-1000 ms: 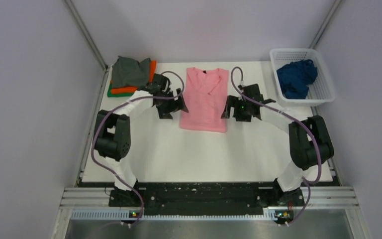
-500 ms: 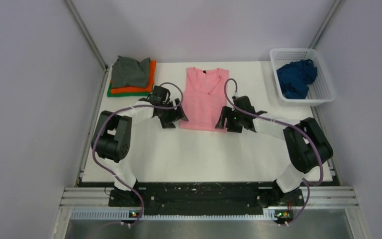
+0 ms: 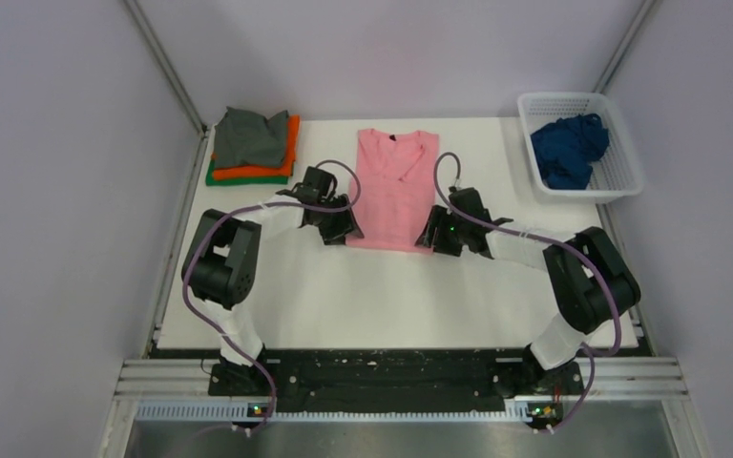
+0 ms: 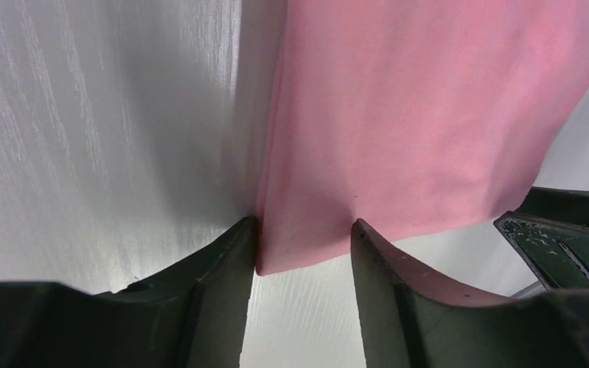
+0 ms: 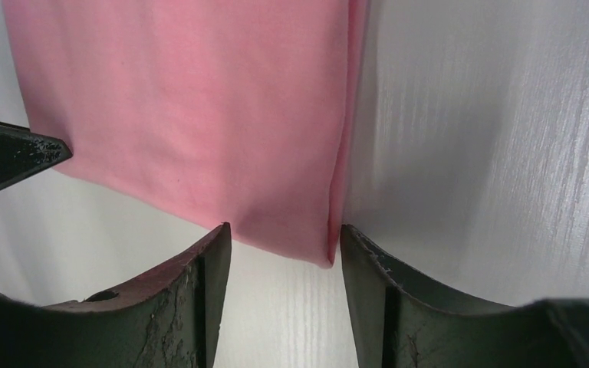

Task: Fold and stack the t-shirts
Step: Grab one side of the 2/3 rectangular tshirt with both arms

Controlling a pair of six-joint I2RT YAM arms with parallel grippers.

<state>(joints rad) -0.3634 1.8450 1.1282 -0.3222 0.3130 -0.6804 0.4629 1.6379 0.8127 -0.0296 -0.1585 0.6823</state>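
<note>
Top view reads evenly lit from overhead, diffuse light, shadows soft. Table (image 3: 382, 286) is bright white, and the walls (image 3: 57, 191) carry a lilac cast. Black arm links (image 3: 219, 267) lose detail in the dark. I get both wrist views sharp on the pink t-shirt (image 4: 429, 115) and the table grain, with a soft grey shadow band along the shirt's edge in each. Fingers (image 4: 215, 307) close to the lens are dark and slightly soft.

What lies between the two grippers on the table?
In the top view, the pink t-shirt lies between the left gripper and the right gripper; each wrist view shows one hem corner between open jaws.
</note>
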